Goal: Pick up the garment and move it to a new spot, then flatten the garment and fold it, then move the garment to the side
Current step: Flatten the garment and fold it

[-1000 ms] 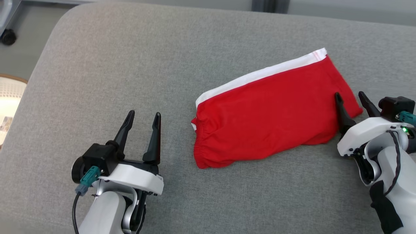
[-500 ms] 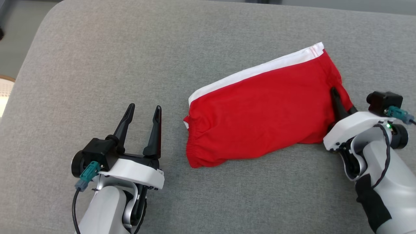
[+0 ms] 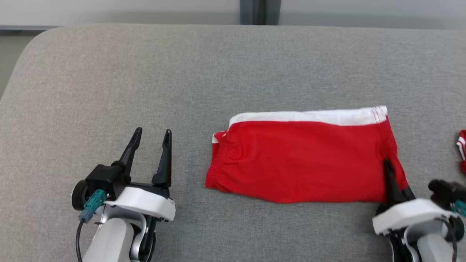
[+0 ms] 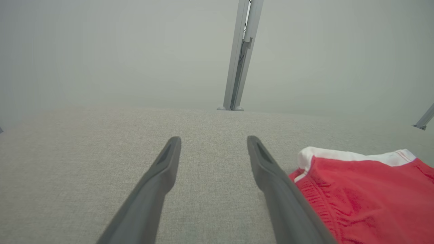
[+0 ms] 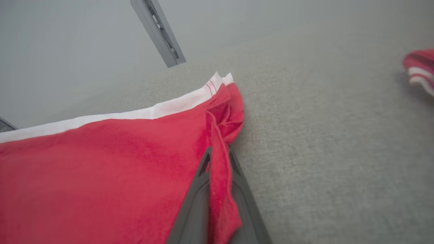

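The garment [image 3: 305,160], a folded pair of red shorts with a white band along the far edge, lies on the grey cushion [image 3: 182,80] right of centre. My right gripper [image 3: 391,169] is shut on the garment's near right corner. In the right wrist view a ridge of red cloth [image 5: 220,176] is pinched between the two dark fingers [image 5: 193,210]. My left gripper [image 3: 151,136] stands open over bare cushion, left of the garment and apart from it. In the left wrist view the elastic waist end [image 4: 356,193] lies just right of the open gripper [image 4: 213,142].
A second red and white striped piece of cloth [image 3: 462,149] lies at the cushion's far right edge, also seen as striped cloth [image 5: 420,69] in the right wrist view. A grey metal post [image 3: 259,11] stands behind the cushion. The cushion's rounded left corner [image 3: 22,72] drops to the floor.
My right gripper has closed on the garment's right corner. The head camera has turned, so the whole picture has shifted and the garment now looks level. The left gripper stays open.
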Robot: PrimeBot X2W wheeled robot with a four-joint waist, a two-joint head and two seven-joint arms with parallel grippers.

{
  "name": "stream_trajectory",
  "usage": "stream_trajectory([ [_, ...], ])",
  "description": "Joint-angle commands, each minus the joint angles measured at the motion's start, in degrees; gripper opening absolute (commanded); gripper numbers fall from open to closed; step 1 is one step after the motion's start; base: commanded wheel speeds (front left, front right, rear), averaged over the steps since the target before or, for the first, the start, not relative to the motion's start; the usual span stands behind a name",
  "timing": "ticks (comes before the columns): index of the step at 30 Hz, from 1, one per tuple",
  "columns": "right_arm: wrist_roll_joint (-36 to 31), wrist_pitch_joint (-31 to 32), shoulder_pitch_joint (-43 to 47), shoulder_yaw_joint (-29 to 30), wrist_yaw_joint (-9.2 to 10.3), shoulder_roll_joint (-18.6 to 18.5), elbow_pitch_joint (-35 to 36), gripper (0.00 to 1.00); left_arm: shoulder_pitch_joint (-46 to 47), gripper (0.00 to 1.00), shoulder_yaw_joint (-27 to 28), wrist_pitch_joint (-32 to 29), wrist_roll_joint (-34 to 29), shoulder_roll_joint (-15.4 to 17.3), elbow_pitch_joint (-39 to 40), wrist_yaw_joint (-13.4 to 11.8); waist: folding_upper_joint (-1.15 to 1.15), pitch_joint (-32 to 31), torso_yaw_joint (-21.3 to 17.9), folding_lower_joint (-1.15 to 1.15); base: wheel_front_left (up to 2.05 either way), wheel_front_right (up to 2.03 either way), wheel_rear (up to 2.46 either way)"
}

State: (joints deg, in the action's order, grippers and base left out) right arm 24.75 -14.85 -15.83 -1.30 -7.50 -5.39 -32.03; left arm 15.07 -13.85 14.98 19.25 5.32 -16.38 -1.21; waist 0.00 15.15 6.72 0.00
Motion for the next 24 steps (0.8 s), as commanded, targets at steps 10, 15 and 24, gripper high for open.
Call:
stream_trajectory([
  [10, -3.02, -0.27, 8.06, 5.73, 0.02, 1.97, 4.89, 0.0, -2.94, 1.0, 0.57, -0.79, 0.82, 1.41, 0.96, -1.35, 0.0, -3.41, -2.89, 0.0, 0.0, 0.0, 0.0],
  [15, -4.47, -0.28, 7.25, 6.44, 0.02, 2.22, 5.91, 0.0, -3.2, 1.0, 0.35, -1.28, 1.08, 1.56, 1.25, -1.42, 0.0, -3.88, -3.09, 0.0, 0.0, 0.0, 0.0],
  [24, -8.2, 2.8, 1.97, -6.45, 0.02, 2.47, 14.31, 0.0, -3.28, 1.0, -0.33, -1.67, 1.27, 1.61, 1.76, -1.84, 0.0, -4.34, -2.39, 0.0, 0.0, 0.0, 0.0],
])
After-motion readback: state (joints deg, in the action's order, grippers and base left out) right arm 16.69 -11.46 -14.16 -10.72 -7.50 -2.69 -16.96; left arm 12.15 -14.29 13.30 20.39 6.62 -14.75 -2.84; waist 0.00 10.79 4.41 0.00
